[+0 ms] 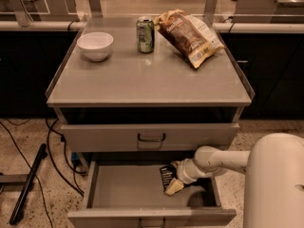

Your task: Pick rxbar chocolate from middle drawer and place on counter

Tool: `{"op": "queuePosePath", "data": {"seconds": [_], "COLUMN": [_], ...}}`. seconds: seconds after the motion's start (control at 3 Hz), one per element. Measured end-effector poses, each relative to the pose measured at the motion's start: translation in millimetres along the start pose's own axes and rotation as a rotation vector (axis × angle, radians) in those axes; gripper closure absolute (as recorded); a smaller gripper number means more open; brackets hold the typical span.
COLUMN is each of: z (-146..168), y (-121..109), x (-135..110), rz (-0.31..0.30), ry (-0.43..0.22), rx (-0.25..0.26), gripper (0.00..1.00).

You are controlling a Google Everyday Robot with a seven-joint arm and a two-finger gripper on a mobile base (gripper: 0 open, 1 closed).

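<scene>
The rxbar chocolate (166,176), a small black bar with white lettering, lies tilted on the floor of the open middle drawer (126,188), right of centre near the back. My gripper (174,185) reaches into the drawer from the right on a white arm (216,160). It sits right against the bar's right side and lower end. The counter (142,82) is the broad grey top above.
On the counter stand a white bowl (95,45) at back left, a green can (145,34) at back centre and a brown-and-yellow chip bag (189,36) at back right. The drawer above (152,137) is closed. Cables (52,151) and a black bar lie on the floor at left.
</scene>
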State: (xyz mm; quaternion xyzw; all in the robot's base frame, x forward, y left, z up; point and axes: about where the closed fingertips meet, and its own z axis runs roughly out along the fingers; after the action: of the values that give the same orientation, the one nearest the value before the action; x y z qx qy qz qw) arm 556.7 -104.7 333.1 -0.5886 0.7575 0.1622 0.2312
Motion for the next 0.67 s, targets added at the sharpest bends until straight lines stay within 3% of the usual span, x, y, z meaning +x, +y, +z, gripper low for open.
{"op": "queuePosePath", "data": {"seconds": [0.33, 0.67], "z": [-7.2, -9.4], "y": [-0.2, 0.1], "x": [-4.6, -5.7], "rz": [0.0, 0.0], "ry": [0.0, 0.0], "rx": [0.0, -0.001], "gripper": [0.74, 0.98]}}
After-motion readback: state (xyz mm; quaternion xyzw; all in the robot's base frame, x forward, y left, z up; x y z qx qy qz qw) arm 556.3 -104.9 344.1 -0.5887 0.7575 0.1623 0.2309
